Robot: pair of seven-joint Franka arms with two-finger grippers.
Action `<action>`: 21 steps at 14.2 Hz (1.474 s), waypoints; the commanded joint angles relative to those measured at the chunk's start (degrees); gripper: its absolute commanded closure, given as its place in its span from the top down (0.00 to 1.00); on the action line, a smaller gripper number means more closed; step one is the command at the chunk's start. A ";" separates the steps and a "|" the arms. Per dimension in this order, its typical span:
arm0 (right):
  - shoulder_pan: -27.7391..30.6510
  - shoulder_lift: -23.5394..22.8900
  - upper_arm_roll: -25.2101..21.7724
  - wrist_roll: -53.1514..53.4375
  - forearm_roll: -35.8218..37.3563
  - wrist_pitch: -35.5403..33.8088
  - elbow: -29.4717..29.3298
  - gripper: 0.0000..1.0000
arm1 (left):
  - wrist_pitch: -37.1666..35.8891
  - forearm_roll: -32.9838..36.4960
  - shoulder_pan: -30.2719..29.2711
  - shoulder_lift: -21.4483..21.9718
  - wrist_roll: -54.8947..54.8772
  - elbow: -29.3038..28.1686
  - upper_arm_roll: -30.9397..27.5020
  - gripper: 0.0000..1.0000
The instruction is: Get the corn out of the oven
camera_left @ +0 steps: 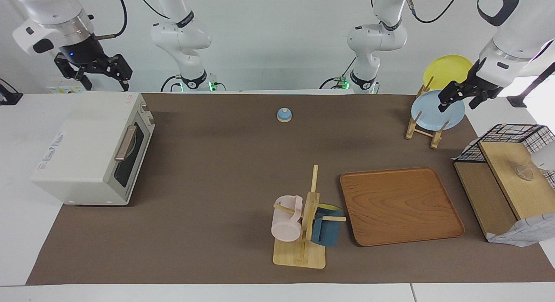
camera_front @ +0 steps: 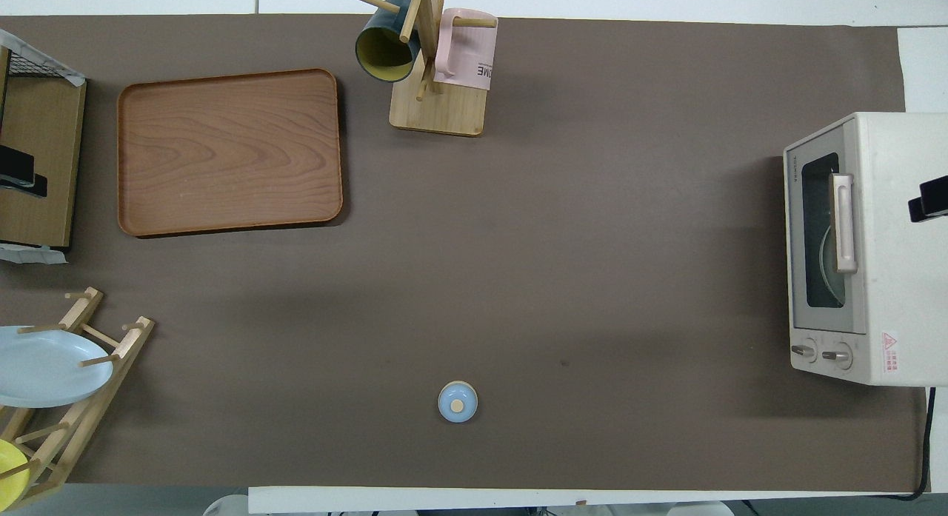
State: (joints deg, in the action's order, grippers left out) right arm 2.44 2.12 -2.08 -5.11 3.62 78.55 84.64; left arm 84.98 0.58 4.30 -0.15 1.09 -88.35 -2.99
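The off-white oven (camera_left: 86,141) stands at the right arm's end of the table with its dark glass door shut and its tan handle (camera_left: 125,142) facing the table's middle. It also shows in the overhead view (camera_front: 866,249). The corn is hidden; through the glass only a pale round shape shows. My right gripper (camera_left: 93,70) hangs open and empty in the air over the oven's top; only its tip shows in the overhead view (camera_front: 929,201). My left gripper (camera_left: 459,100) is open and empty, raised over the plate rack (camera_front: 44,161) at the left arm's end.
A wooden tray (camera_left: 401,206) lies beside a mug tree (camera_left: 303,224) holding a pink and a dark blue mug. A small blue lid (camera_left: 284,115) sits near the robots. A plate rack (camera_left: 427,131) holds a light blue plate (camera_left: 433,115) and a yellow plate (camera_left: 446,70).
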 commanded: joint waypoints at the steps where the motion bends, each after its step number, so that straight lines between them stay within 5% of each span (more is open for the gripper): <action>1: 0.55 0.51 0.32 0.01 0.16 0.90 0.97 1.00 | -0.17 -0.58 -0.17 1.38 -0.04 -1.47 -0.08 1.00; 9: 0.28 1.04 0.32 -1.64 0.07 0.81 2.37 1.00 | -0.08 -0.58 -0.17 1.38 -0.04 -1.47 -0.08 1.00; 14: 0.28 -2.46 0.32 -2.79 -0.11 13.28 11.15 0.06 | -0.17 -0.58 -0.17 1.38 -0.04 -1.47 -0.08 1.00; 15: 0.28 -2.82 0.32 -3.23 -0.11 15.12 13.17 0.00 | -0.17 -0.58 -0.17 1.38 -0.04 -1.47 -0.08 1.00; 21: 0.37 -3.26 0.24 -4.81 2.35 20.77 22.41 0.00 | -0.08 -0.58 -0.17 1.38 -0.04 -1.47 -0.08 1.00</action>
State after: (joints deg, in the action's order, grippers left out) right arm 2.42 -2.97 -2.01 -7.76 4.93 98.14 104.05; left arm 84.98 0.58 4.30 -0.15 1.09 -88.35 -2.99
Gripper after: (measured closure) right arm 0.991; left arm 0.000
